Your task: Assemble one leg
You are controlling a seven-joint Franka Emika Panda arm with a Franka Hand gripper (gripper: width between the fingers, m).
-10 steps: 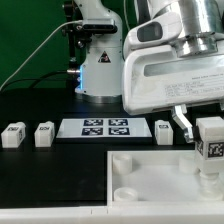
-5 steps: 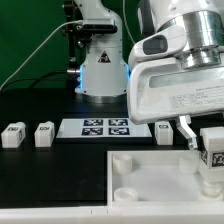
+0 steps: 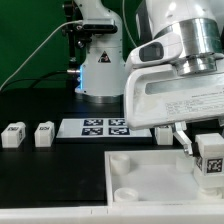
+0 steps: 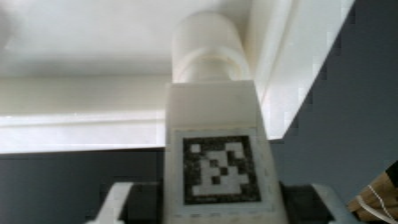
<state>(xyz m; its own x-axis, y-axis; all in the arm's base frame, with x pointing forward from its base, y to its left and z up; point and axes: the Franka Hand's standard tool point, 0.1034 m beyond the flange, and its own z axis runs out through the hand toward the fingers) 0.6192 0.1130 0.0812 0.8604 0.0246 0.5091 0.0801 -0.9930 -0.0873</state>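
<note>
The gripper [image 3: 205, 140] was clamped on the leg [image 3: 210, 158]. In the wrist view its fingers [image 4: 125, 204] pressed against two opposite flat sides of the leg [image 4: 214, 165], with the tagged face turned to the camera and the rounded end pointing away toward the panel [image 4: 89, 100]. In the exterior view the leg hung upright at the right edge of the picture, over the right part of the big white panel [image 3: 150, 192]. Whether its lower end already touched the panel could not be told, though that end was in sight. Judged by its look, the leg was a small, stiff, light block of hard plastic, unlikely to bend or break. Its smooth faces could let it slip or twist if squeezed off-centre, though. The best hold seemed to be the one shown: flat sides between the fingers, up on the block part, leaving the round end free for a socket. There were four legs in all: the held one, two loose legs [image 3: 12, 135] [image 3: 43, 133] side by side on the black table [image 3: 55, 185] at the exterior view's left, and a fourth leg [image 3: 163, 130] just beside the right end of the marker board [image 3: 105, 127]. There was one panel, with two round sockets [image 3: 123, 164] showing at its left end and any others hidden or unclear. The single marker board carried four tags, and one arm worked the scene.
</note>
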